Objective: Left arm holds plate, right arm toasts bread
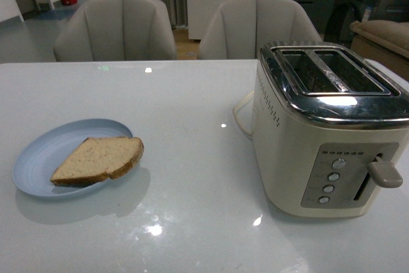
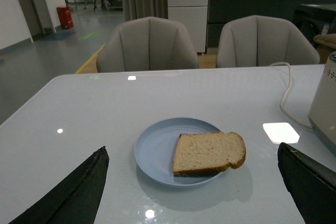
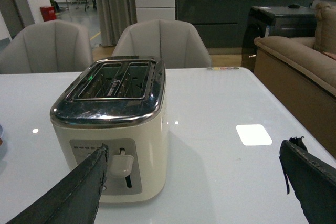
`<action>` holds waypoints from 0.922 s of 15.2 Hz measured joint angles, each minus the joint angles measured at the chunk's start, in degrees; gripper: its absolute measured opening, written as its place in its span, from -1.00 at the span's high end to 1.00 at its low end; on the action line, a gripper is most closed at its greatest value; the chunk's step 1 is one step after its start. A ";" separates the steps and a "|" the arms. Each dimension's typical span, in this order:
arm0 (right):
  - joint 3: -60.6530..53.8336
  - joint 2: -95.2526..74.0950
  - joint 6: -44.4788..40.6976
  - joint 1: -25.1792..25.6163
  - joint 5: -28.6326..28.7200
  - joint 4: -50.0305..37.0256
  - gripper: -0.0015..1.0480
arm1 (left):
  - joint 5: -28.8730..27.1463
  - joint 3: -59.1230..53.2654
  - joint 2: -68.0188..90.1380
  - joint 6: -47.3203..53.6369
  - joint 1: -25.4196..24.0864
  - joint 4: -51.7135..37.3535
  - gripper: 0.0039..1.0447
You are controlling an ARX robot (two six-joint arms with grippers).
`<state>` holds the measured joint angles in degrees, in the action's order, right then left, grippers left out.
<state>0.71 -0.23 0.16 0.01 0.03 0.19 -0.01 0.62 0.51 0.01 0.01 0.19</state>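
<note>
**Left claw [image 2: 191,149] and right claw [image 3: 193,145], each with jaws spread wide and holding nothing, over the white worktop [image 1: 192,107].**
The pale-blue plate [image 2: 155,148] lies ahead of the left claw, between its parted jaws and clear of both. The bread [image 2: 207,153] rests flat on the plate, its rounded crust end overhanging the rim on the toaster side. The cream toaster [image 3: 113,129] stands upright ahead of the right claw. One jaw tip overlaps its raised lever [image 3: 122,162] in the right wrist view; whether they touch cannot be told.
</note>
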 joint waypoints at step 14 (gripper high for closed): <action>0.00 0.00 0.00 0.00 0.00 0.00 -0.88 | 0.00 0.00 0.00 0.00 0.00 0.00 -0.88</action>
<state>0.71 -0.23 0.16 0.01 0.03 0.19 -0.01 0.62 0.51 0.01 0.01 0.19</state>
